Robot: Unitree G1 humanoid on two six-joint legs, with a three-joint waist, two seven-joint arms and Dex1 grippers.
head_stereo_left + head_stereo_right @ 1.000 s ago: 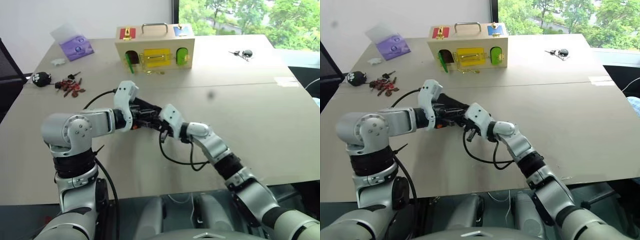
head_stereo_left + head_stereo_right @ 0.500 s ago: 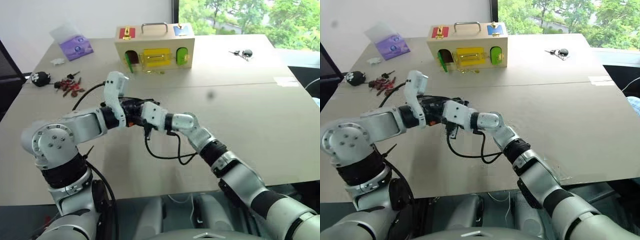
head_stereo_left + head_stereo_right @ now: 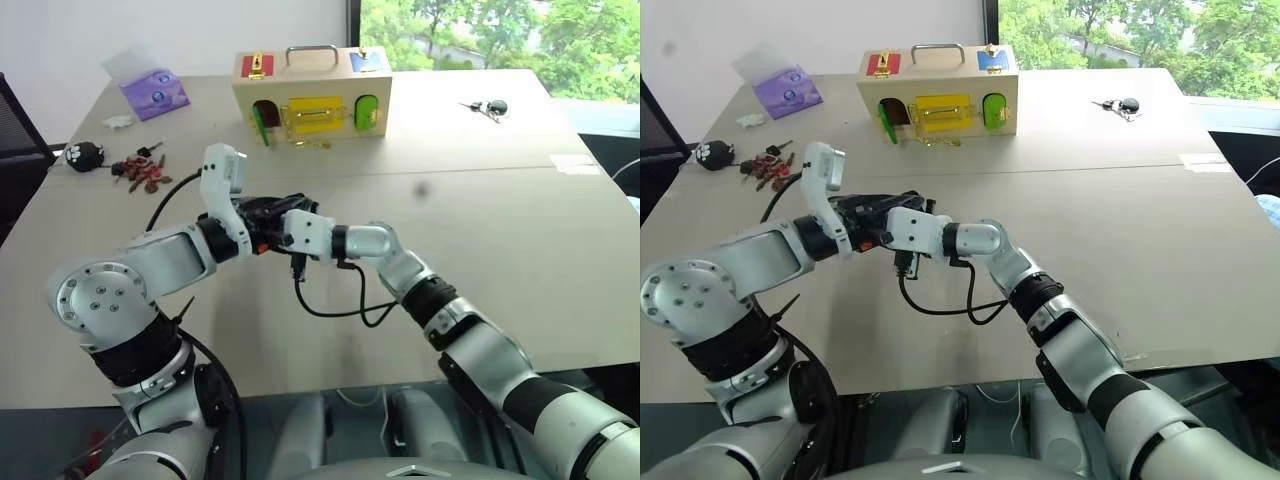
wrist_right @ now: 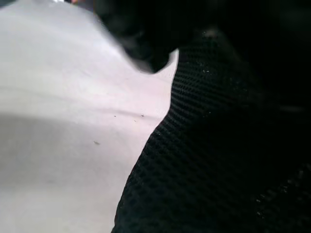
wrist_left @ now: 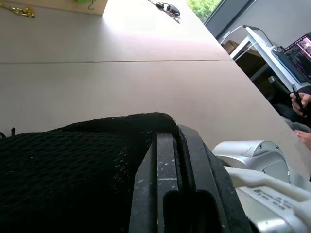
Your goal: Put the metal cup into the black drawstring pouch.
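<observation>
No readable text, label, brand or number appears anywhere; the purple packet (image 3: 153, 93) and the wooden box (image 3: 310, 91) on the worktop (image 3: 480, 200) carry only illegible marks.

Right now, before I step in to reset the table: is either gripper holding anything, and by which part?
Both grippers are shut on the black drawstring pouch, held between them above the table; which part of the pouch each grips cannot be told.

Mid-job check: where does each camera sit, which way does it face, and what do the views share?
Head eyes: look down over both arms, black drawstring pouch held between them; wooden box beyond.
Left wrist: along the left gripper shut on the pouch, tabletop beyond.
Right wrist: right against pouch mesh.
Shared: pouch, tabletop.
</observation>
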